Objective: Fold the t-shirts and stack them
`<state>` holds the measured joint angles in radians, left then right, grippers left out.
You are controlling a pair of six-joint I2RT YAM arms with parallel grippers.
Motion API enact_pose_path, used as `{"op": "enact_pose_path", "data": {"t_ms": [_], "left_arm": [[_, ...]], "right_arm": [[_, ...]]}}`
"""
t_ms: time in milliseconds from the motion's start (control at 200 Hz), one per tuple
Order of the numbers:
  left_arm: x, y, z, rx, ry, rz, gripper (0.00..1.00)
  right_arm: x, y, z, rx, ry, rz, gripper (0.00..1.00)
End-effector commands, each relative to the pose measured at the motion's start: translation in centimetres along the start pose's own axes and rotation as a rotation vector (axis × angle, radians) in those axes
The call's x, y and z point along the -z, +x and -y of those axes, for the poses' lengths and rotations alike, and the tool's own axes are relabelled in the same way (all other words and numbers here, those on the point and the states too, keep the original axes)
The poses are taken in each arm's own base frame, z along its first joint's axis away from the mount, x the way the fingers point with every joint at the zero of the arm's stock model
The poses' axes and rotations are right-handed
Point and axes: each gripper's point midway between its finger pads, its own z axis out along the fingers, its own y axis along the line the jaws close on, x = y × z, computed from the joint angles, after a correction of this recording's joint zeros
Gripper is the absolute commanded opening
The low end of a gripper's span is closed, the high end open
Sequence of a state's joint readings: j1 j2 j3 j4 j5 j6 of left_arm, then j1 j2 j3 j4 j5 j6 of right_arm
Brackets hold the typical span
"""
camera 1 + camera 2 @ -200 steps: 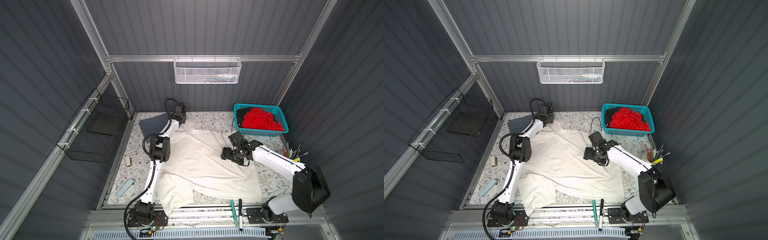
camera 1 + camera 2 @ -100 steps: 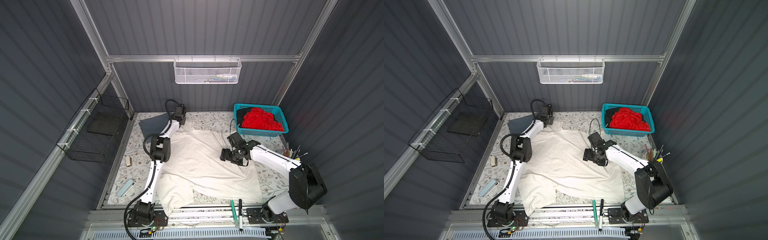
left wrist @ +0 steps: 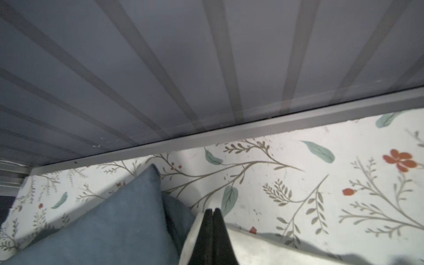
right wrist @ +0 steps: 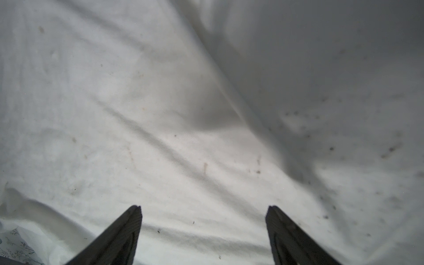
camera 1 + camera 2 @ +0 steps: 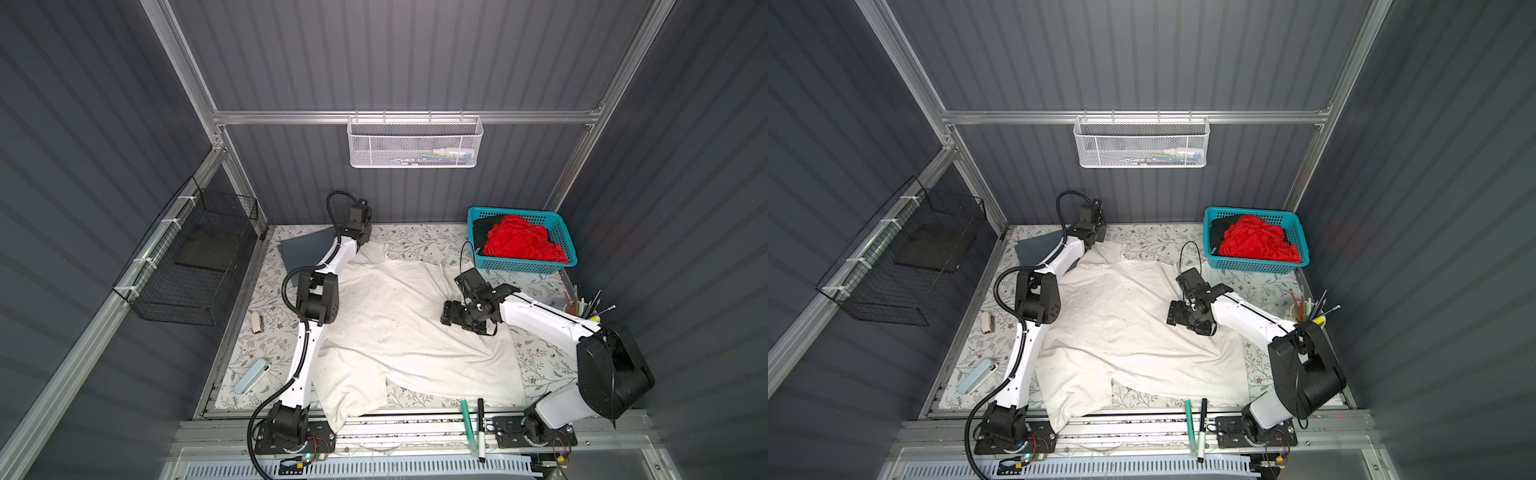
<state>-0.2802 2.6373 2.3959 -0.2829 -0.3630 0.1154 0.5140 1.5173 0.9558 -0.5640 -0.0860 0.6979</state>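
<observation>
The large off-white t-shirt (image 5: 395, 328) lies spread over the floral table in both top views. At its far left corner my left gripper (image 5: 366, 240) is down by the back wall. In the left wrist view that gripper (image 3: 213, 210) has its jaws pressed together, with off-white cloth (image 3: 263, 247) drawn up on both sides of them. A folded slate-grey t-shirt (image 3: 110, 224) lies right beside it. My right gripper (image 5: 448, 312) hovers open over the shirt's right part, nothing between its fingers (image 4: 135, 220). A red t-shirt (image 5: 519, 245) and a black one (image 5: 482, 228) are in the teal basket (image 5: 528, 268).
The back wall rail (image 3: 252, 128) runs close behind my left gripper. A pen cup (image 5: 582, 307) stands at the right edge. Two markers (image 5: 473, 419) lie on the front rail. A pale blue case (image 5: 251, 376) and a small beige item (image 5: 257, 322) lie on the left.
My left gripper has closed at the shirt's far left corner. My right gripper has slid slightly leftward over the shirt, still open.
</observation>
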Motion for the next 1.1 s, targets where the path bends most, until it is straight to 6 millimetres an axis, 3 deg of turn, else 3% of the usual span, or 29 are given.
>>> {"op": "enact_pose_path", "data": {"t_ms": [0, 65, 85, 195, 305, 450, 740, 1096], "left_arm": [[2.0, -2.9, -1.5, 0.041, -0.006, 0.056, 0.00], [2.2, -1.9, -2.2, 0.048, -0.031, 0.006, 0.20], [2.4, -1.6, -2.4, 0.051, -0.033, -0.012, 0.23], [4.8, 0.6, -3.6, 0.116, -0.012, -0.109, 0.25], [7.4, 3.0, -5.1, 0.298, 0.104, -0.198, 0.30], [8.9, 5.5, -4.5, 0.412, 0.300, -0.290, 0.34], [7.9, 7.3, -3.3, 0.433, 0.384, -0.342, 0.36], [6.6, 8.6, -1.5, 0.449, 0.471, -0.372, 0.39]], "right_arm": [[0.2, 0.2, -0.3, 0.004, -0.022, 0.006, 0.87], [0.0, 0.3, -0.3, 0.004, -0.025, -0.002, 0.87], [-0.1, 0.3, -0.4, 0.004, -0.029, -0.004, 0.87], [-0.2, 0.2, -0.6, 0.005, -0.041, -0.001, 0.87], [-0.2, 0.0, -0.9, 0.013, -0.050, 0.007, 0.88], [-0.4, 0.3, -1.3, 0.030, -0.072, -0.003, 0.87], [-0.2, 0.9, -0.4, 0.015, -0.063, 0.010, 0.89], [-0.4, 0.6, -0.9, 0.022, -0.066, -0.004, 0.89]]}}
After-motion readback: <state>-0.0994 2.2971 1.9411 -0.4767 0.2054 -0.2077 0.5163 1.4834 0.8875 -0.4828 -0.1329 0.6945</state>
